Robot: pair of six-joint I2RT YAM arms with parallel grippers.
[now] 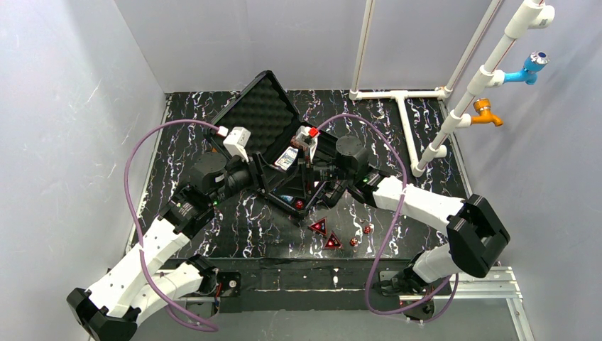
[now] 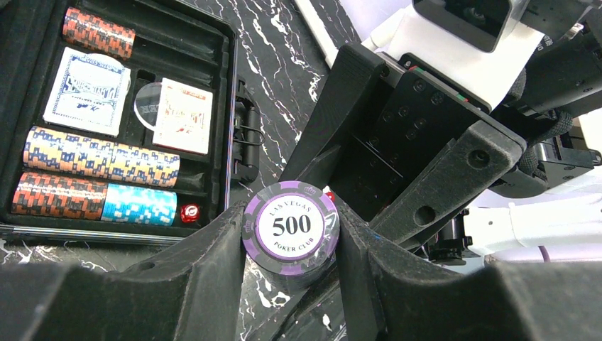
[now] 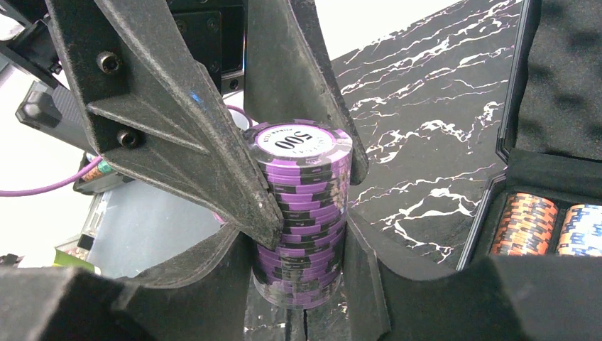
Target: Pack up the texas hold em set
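just outside the open case [image 2: 228, 106]: one roll of purple chips [image 3: 302, 213], your left gripper [image 2: 291, 249] and right gripper [image 3: 298, 278] both clamped on it, likely to pass it from left to right.

purple chip [image 2: 291, 226], "LAS VEGAS 500 POKER CLUB"

I pinch the purple chip roll [image 3: 302, 213] (top reads 500) upright in my left gripper [image 2: 289, 207] and right gripper [image 3: 298, 229]; the open, part-filled case [image 2: 231, 85] lies beside them.
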